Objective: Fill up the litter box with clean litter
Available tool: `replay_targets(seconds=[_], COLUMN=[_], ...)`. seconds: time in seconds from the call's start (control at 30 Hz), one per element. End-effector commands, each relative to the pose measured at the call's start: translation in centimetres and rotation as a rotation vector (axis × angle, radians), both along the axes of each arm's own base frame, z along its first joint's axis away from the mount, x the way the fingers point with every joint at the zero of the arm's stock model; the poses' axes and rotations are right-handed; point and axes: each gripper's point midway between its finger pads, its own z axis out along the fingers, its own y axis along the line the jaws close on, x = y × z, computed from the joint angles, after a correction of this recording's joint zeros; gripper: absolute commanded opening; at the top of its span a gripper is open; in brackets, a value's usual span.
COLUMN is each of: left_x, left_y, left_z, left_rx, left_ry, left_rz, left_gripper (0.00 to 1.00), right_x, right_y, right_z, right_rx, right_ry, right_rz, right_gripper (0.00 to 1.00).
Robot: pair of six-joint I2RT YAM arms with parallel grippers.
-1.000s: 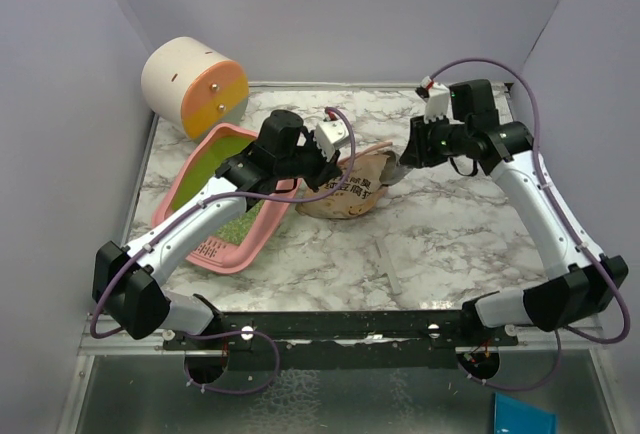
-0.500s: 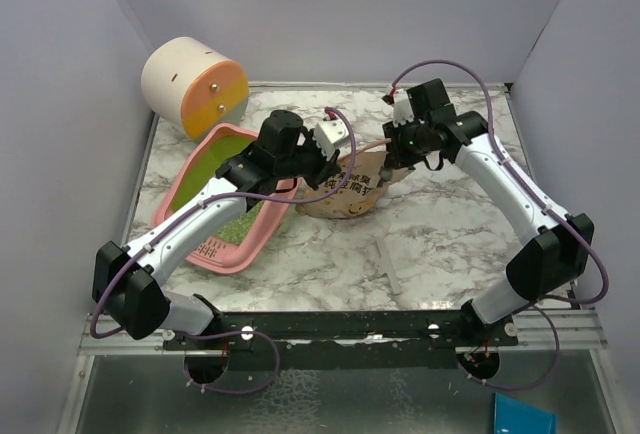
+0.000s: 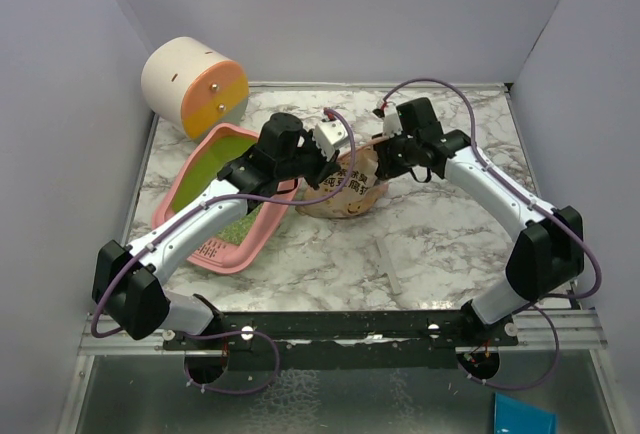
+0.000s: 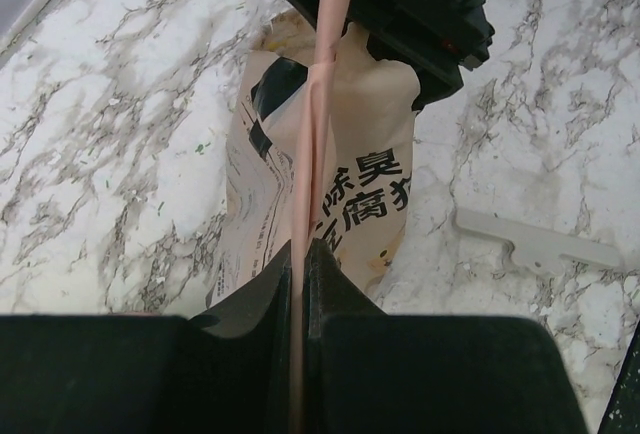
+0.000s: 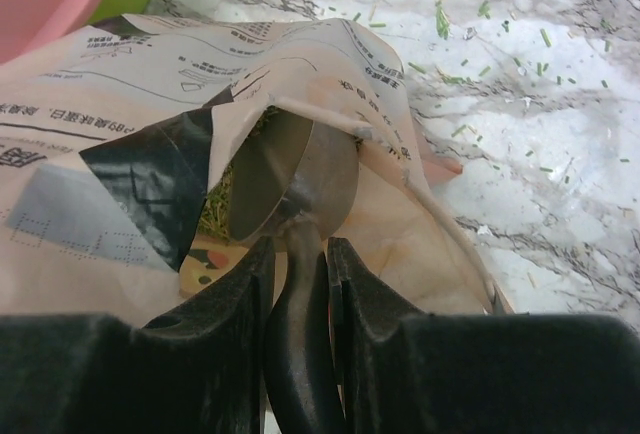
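plastic litter box (image 3: 213,249), matt paper bag (image 4: 370,204)

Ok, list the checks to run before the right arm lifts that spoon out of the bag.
1. Bag held: the left gripper is shut on the pinched top edge of the bag. Ok.
2. Tool held: the right gripper is shut on the handle of the spoon. Ok.
3. Spoon bowl inside the bag's mouth. Ok.
4. Spoon loaded with clean litter: granules show only deeper in the bag. Cannot tell.
5. The litter box lies just left of the bag, open side up. Ok.
6. No spills on the table: green bits are scattered on it. Not ok.
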Motion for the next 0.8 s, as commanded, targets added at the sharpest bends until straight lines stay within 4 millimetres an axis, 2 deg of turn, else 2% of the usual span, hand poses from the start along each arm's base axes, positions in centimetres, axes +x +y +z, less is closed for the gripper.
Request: replay_targets(seconds=[0.0,0.23,0.4,0.6,0.77], left_x=[0.5,1.0,1.8,3.3,3.9], left_y=[-0.6,-0.5,-0.4,-0.4,-0.4], left_z=[2.1,1.2,0.5,-0.2,-0.2], left_rx=[-0.061,-0.046,-0.028,-0.001,0.008], left_ry=[-0.065,-0.061,-0.057,-0.067,-0.070], left_rz=[0.006,0.030,0.065,0.111,0.130], left_gripper=[0.05,0.05,0.05,0.04,0.04], right_x=[-1.2,-2.2,-2.8,-2.5,-2.4], right_y=[-0.9,1.2,2.5,2.4,1.6], right_z=[-6.6,-7.9,-7.9,-7.2,-5.1], right_rx=[-0.091,0.039,0.146,0.257,0.453], right_ry=[0.131,0.169,0.184,0.178,0.186], right_rz=[-0.022,0.003,0.019,-0.017,-0.011], right_gripper=[0.01,0.01,0.01,0.01,0.01])
